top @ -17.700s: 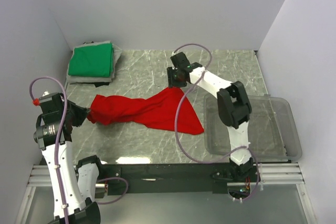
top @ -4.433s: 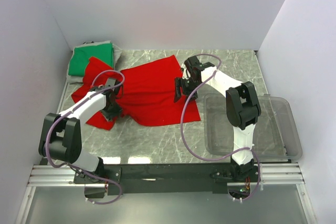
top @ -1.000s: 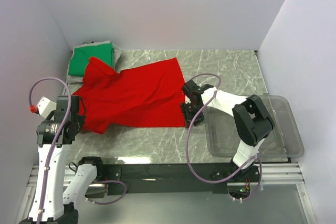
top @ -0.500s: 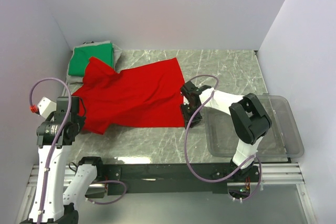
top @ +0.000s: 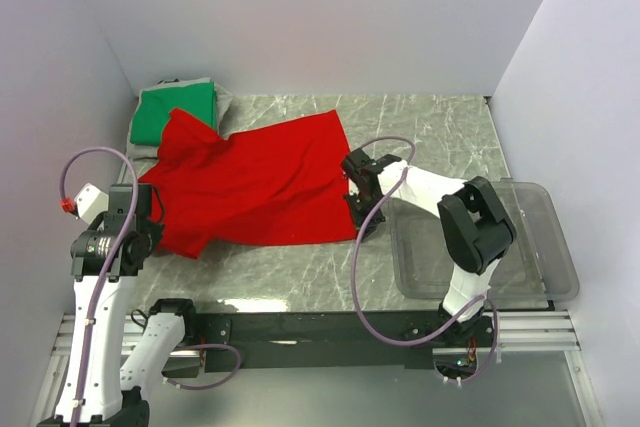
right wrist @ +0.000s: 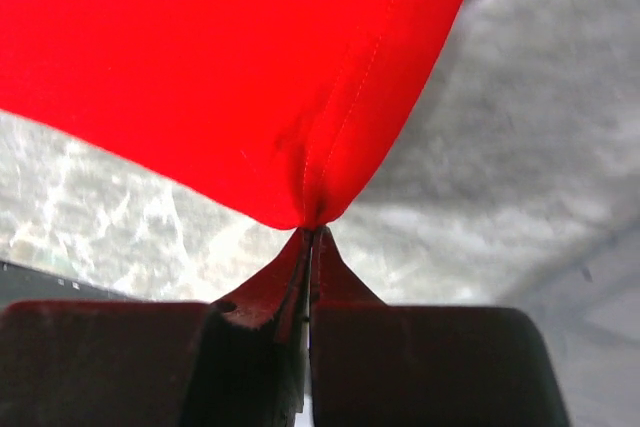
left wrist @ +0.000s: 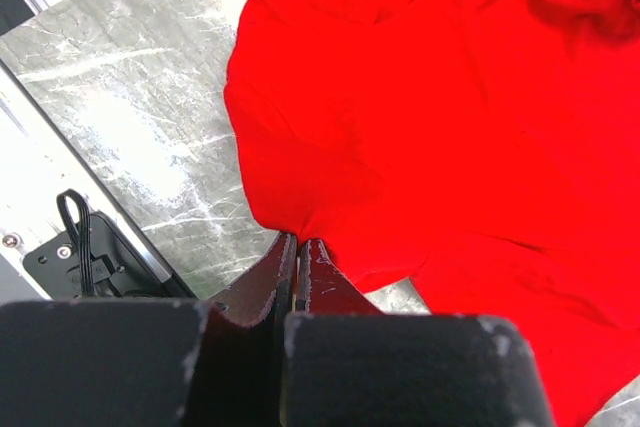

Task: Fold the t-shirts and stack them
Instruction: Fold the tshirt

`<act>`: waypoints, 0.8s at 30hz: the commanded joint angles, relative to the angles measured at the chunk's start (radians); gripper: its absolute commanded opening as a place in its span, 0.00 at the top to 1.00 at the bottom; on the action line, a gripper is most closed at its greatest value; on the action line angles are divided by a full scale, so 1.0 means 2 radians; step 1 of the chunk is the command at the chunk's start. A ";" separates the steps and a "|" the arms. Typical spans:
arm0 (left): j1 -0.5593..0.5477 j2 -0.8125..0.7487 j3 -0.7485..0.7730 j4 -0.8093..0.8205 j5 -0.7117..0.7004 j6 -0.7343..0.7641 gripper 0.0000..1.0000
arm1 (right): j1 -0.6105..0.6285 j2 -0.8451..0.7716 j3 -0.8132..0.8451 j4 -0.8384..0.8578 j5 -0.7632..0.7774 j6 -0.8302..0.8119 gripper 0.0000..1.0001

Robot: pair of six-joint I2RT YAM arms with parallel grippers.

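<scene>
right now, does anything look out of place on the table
The red shirt lies askew, with its far-left part draped over the near corner of the folded green shirt. Its near right corner is pinched by the right gripper.

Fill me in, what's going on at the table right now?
Both arms are on the red t-shirt, spread out on the table with its left end held up. The right gripper is shut on its near right corner, the left gripper on a sleeve edge. The green t-shirt sits folded at the far left corner, the red one overlapping it. The red one is not yet folded.
</scene>
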 commanded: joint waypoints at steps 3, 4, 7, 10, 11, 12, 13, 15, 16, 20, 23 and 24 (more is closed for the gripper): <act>0.003 -0.006 0.001 -0.007 0.016 0.007 1.00 | 0.001 -0.052 0.025 -0.095 0.028 -0.010 1.00; 0.003 -0.007 0.000 -0.008 0.020 0.005 1.00 | 0.000 -0.061 0.024 -0.110 0.030 -0.012 1.00; 0.003 -0.014 -0.012 -0.006 0.040 -0.001 1.00 | -0.007 -0.082 0.020 -0.133 0.033 -0.013 1.00; 0.003 -0.020 -0.024 -0.007 0.054 -0.005 1.00 | -0.011 -0.096 0.016 -0.147 0.035 -0.017 1.00; 0.003 -0.022 -0.029 -0.006 0.057 -0.007 1.00 | -0.012 -0.097 0.014 -0.149 0.035 -0.018 1.00; 0.003 -0.023 -0.032 -0.006 0.063 -0.007 1.00 | -0.013 -0.099 0.013 -0.150 0.034 -0.019 1.00; 0.003 -0.022 -0.032 -0.008 0.064 -0.008 1.00 | -0.012 -0.098 0.012 -0.152 0.032 -0.021 1.00; 0.003 -0.023 -0.039 -0.017 0.070 -0.012 1.00 | -0.013 -0.096 0.007 -0.154 0.027 -0.021 1.00; 0.003 -0.025 -0.040 -0.020 0.075 -0.013 1.00 | -0.013 -0.096 0.001 -0.153 0.025 -0.021 1.00; 0.003 -0.038 -0.057 -0.032 0.085 -0.015 1.00 | -0.012 -0.099 -0.013 -0.154 0.022 -0.018 1.00; 0.003 -0.046 -0.075 -0.034 0.100 -0.018 1.00 | -0.013 -0.104 -0.017 -0.157 0.025 -0.020 1.00; 0.003 -0.048 -0.078 -0.033 0.105 -0.019 1.00 | -0.012 -0.104 -0.017 -0.160 0.025 -0.021 1.00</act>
